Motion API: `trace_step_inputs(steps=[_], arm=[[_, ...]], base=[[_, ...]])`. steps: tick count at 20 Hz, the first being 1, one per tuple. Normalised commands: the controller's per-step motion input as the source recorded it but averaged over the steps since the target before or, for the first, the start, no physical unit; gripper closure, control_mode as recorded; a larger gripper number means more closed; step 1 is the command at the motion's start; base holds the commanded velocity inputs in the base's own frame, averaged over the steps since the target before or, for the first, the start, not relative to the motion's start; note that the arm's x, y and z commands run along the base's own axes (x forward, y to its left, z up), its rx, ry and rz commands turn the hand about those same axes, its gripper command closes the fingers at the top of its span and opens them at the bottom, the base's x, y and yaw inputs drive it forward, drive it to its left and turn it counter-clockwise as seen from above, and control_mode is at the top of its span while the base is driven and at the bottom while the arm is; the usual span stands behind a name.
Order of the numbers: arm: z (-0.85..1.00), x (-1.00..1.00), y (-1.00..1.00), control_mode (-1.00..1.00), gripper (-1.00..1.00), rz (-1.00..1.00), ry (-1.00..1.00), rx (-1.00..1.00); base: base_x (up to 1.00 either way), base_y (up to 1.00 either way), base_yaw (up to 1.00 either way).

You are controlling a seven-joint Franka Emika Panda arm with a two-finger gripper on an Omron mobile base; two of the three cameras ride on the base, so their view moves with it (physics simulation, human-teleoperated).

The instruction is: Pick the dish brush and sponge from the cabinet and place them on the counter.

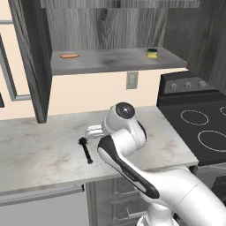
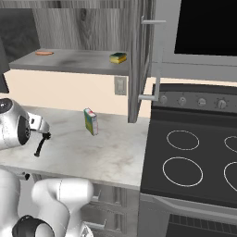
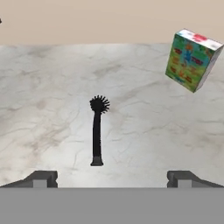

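The black dish brush (image 3: 96,133) lies flat on the marble counter (image 3: 52,87), bristly head toward the wall; it also shows as the brush (image 1: 85,150) and the brush (image 2: 40,145) in the base views. My gripper (image 3: 112,178) hovers just above it, open, fingertips (image 3: 41,178) spread wide with nothing between them. The gripper (image 1: 93,131) is mostly hidden behind my arm in the left base view. The green-and-yellow sponge (image 1: 152,53) sits on the grey shelf of the open cabinet (image 1: 110,59), toward the right; the right base view shows the sponge (image 2: 118,58) too.
A multicoloured box (image 2: 90,121) stands upright on the counter, right of the brush. A flat orange oval (image 1: 69,55) lies on the shelf's left. The black stovetop (image 2: 194,152) borders the counter on the right. An open cabinet door (image 1: 31,62) hangs at the left.
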Motion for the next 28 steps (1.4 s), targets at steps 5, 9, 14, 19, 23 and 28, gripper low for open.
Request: trace_step_inputs(steps=[5,9,14,19,23,28], arm=[[0.19,-0.13,-0.30,-1.00,-1.00,0.00,-0.03,0.01],[0.37,-0.26,-0.31,-1.00,-1.00,0.00,-0.20,0.03],[0.50,-0.28,-0.27,-1.00,-1.00,0.00,-0.26,-0.02],[0.55,-0.19,-0.32,-1.00,-1.00,0.00,-0.15,-0.01],[0.57,-0.18,-0.35,-1.00,-1.00,0.00,-0.05,0.00],[0.56,-0.16,-0.32,-1.00,-1.00,0.00,0.02,0.03]], base=[[0.00,0.00,0.00],[0.00,0.00,0.00],[0.00,0.00,0.00],[0.00,0.00,0.00],[0.00,0.00,0.00],[0.00,0.00,0.00]])
